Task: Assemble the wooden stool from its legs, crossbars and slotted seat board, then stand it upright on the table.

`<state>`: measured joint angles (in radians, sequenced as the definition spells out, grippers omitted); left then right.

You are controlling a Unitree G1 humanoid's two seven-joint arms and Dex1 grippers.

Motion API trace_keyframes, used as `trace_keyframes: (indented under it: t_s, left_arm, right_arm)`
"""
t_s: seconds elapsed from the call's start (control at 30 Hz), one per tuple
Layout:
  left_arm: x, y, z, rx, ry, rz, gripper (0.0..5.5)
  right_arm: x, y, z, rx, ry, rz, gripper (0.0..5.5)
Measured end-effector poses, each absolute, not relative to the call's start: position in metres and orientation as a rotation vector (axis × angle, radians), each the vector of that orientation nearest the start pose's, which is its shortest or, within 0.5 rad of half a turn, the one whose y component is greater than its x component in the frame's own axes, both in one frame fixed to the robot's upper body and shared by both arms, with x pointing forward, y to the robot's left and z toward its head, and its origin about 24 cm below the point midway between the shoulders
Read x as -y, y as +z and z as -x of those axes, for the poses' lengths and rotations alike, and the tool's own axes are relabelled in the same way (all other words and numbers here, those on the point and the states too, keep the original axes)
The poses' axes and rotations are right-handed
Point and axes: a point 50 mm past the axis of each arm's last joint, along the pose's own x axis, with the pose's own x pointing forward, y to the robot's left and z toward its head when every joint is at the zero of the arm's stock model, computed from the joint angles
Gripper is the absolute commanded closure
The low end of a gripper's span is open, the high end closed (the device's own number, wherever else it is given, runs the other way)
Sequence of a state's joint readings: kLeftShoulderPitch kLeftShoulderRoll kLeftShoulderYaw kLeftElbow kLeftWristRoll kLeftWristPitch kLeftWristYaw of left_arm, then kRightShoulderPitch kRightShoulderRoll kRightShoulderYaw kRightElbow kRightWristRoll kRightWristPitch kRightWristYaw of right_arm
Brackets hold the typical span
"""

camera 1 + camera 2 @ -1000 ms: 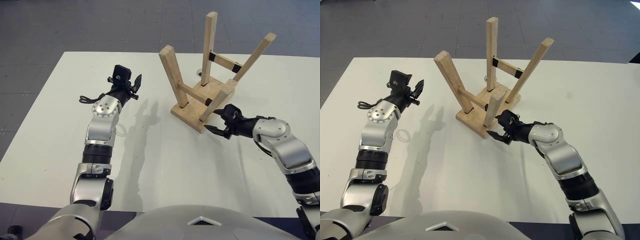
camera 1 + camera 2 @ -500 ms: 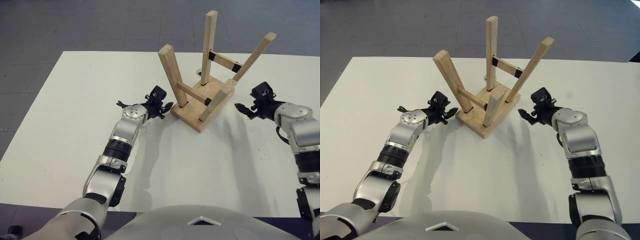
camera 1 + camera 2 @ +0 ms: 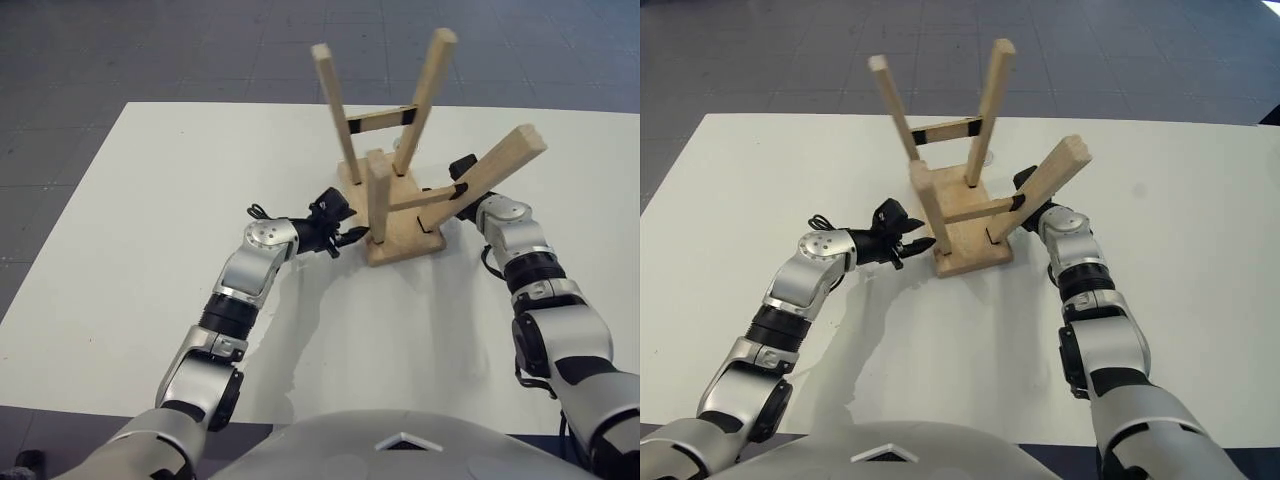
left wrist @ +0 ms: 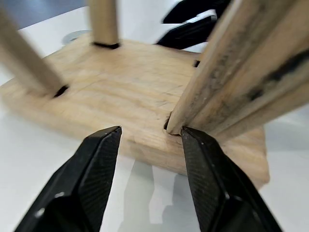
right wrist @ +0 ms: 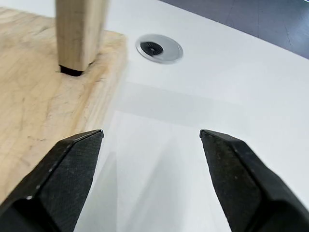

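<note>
The wooden stool stands upside down on the white table, its seat board flat on the surface and several legs pointing up. A near leg rises at the board's front, and a slanted leg leans right. Dark-ended crossbars join the legs. My left gripper is open at the board's left front edge, and in the left wrist view the board's edge sits just beyond its fingertips. My right gripper is open at the board's far right side, partly behind the slanted leg.
A round metal grommet is set in the table just behind the stool. The table is bare white to the left, right and front of the stool. Dark floor lies beyond the far edge.
The stool has turned on the table and its seat board still lies flat. My left gripper has closed in on the board's front edge; my right gripper has moved up to its far right side.
</note>
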<state>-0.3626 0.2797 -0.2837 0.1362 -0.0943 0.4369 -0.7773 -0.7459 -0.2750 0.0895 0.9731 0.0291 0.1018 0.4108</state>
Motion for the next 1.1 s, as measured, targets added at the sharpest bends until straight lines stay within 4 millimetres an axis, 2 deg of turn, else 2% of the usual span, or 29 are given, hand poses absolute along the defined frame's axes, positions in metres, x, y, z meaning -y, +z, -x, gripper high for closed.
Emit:
trace_keyframes:
  t_s: [0.1, 0.2, 0.33, 0.37, 0.43, 0.5, 0.6, 0.63, 0.67, 0.77, 0.83, 0.9, 0.97, 1.1]
  left_arm:
    - [-0.112, 0.053, -0.288, -0.395, -0.972, -0.246, 3.17]
    - [-0.136, 0.051, -0.294, -0.427, -0.841, -0.292, 3.17]
    - [-0.14, 0.048, -0.294, -0.434, -0.785, -0.285, 3.17]
    - [-0.136, 0.047, -0.294, -0.428, -0.779, -0.275, 3.17]
    - [-0.125, 0.042, -0.294, -0.428, -0.772, -0.244, 3.17]
    - [-0.117, 0.036, -0.298, -0.435, -0.748, -0.226, 3.17]
    - [-0.113, 0.033, -0.31, -0.436, -0.69, -0.258, 3.17]
    - [-0.115, 0.032, -0.317, -0.439, -0.655, -0.288, 3.17]
    - [-0.116, 0.032, -0.32, -0.436, -0.635, -0.302, 3.17]
    - [-0.124, 0.028, -0.328, -0.447, -0.583, -0.316, 3.17]
    - [-0.123, 0.029, -0.331, -0.432, -0.569, -0.31, 3.17]
    - [-0.118, 0.035, -0.335, -0.398, -0.581, -0.303, 3.17]
    - [-0.117, 0.036, -0.334, -0.394, -0.582, -0.302, 3.17]
    - [-0.119, 0.038, -0.329, -0.367, -0.585, -0.292, 3.17]
  right_arm:
    - [0.171, 0.047, -0.369, -0.379, 0.381, 0.23, 1.79]
    - [0.186, 0.059, -0.364, -0.328, 0.321, 0.201, 1.79]
    - [0.213, 0.062, -0.345, -0.317, 0.164, 0.151, 1.79]
    - [0.223, 0.075, -0.341, -0.27, 0.115, 0.131, 1.79]
    - [0.238, 0.115, -0.336, -0.142, 0.056, 0.099, 1.79]
    - [0.241, 0.156, -0.328, -0.034, 0.063, 0.072, 1.79]
    - [0.225, 0.218, -0.321, 0.09, 0.183, 0.03, 1.79]
    - [0.212, 0.248, -0.317, 0.155, 0.266, 0.013, 1.79]
    - [0.202, 0.265, -0.315, 0.193, 0.322, 0.004, 1.79]
    - [0.185, 0.296, -0.312, 0.228, 0.416, 0.011, 1.79]
    - [0.181, 0.295, -0.315, 0.191, 0.437, 0.025, 1.79]
    - [0.18, 0.284, -0.317, 0.131, 0.447, 0.036, 1.79]
    - [0.183, 0.269, -0.317, 0.064, 0.437, 0.032, 1.79]
    - [0.186, 0.251, -0.313, -0.026, 0.463, 0.009, 1.79]
